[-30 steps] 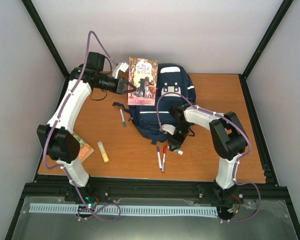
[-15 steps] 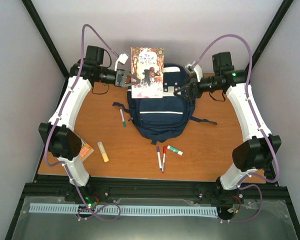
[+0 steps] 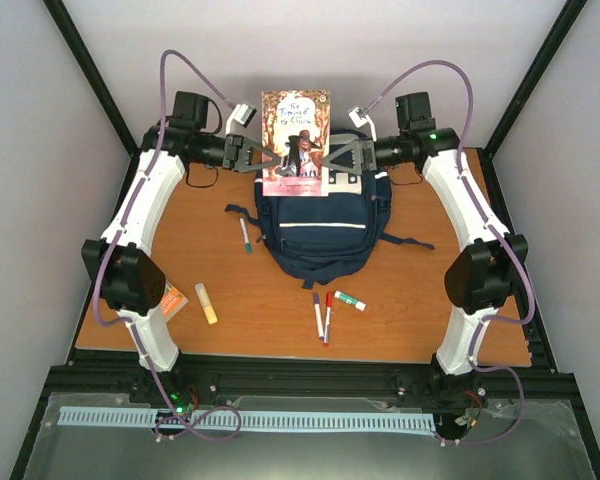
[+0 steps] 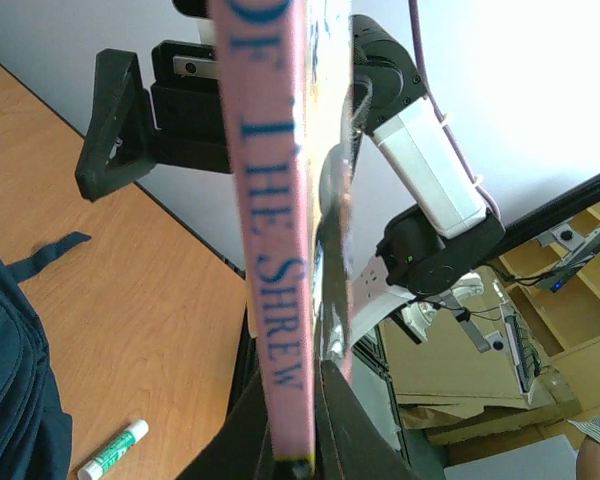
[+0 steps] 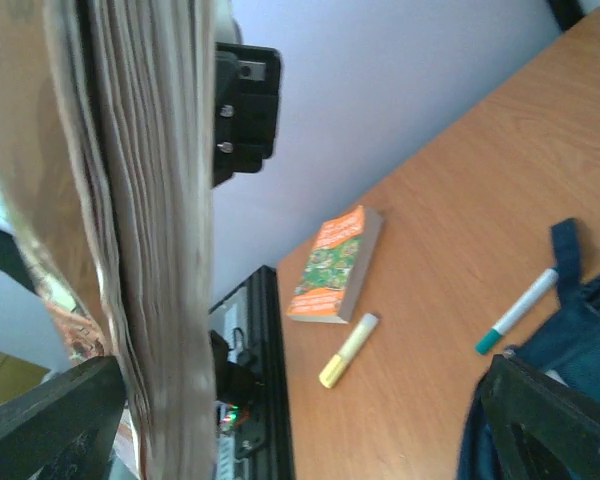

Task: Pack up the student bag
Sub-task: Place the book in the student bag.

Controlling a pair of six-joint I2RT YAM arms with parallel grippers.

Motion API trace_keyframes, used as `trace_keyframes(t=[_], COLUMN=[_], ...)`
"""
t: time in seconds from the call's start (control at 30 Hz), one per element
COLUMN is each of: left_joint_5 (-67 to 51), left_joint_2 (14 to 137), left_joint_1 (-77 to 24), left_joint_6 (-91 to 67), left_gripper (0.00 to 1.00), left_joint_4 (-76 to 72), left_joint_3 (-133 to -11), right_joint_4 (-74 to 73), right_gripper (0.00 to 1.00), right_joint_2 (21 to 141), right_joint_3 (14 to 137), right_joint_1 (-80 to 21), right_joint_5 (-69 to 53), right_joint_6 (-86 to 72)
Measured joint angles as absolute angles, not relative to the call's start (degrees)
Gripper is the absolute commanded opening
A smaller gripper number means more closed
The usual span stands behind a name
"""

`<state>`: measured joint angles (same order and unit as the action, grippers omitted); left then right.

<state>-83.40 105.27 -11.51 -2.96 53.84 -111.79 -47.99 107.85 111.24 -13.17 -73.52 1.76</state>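
Both edges of the book (image 3: pixel 295 140) are covered: my left claw (image 3: pixel 260 157) pinches the spine, right claw (image 3: pixel 336 158) stands spread about the pages. The student bag (image 3: pixel 320 232) lies beneath, toward my bases

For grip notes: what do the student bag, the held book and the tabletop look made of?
The student bag looks like matte woven fabric, creased, likely synthetic. The book seems a paperback: shiny card cover, paper page edges. The tabletop shows smooth wood grain, probably laminate.
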Motion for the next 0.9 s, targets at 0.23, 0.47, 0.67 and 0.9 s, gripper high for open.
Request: trace_keyframes(t=[0.23, 0.47, 0.67, 0.9], left_joint_5=[-81.67, -79.75, -78.26, -77.76], left_joint_2=[105.23, 105.23, 105.25, 105.25], left_joint_1=[-11.49, -11.75, -11.75, -11.75], left_joint_6=[-3.46, -4.19, -4.27, -4.34], left_gripper=[0.01, 0.01, 0.01, 0.01], left_joint_4=[53.65, 53.47, 53.36, 52.53], left_joint_3=[-110.50, -110.30, -110.30, -110.30], right_joint_4=[-42.11, -42.04, -42.22, -40.82], right_gripper=[0.97, 0.96, 0.96, 0.79], right_joint_2=[107.90, 106.26, 103.39, 103.22], right_joint_3=[112.07, 111.74, 110.91, 110.91], right_joint_1=[-16.01, -16.36, -16.16, -16.19], right_joint_5=[-78.89, -82.13, -83.48, -82.59], right_joint_6=[-8.62, -10.98, -11.81, -14.26])
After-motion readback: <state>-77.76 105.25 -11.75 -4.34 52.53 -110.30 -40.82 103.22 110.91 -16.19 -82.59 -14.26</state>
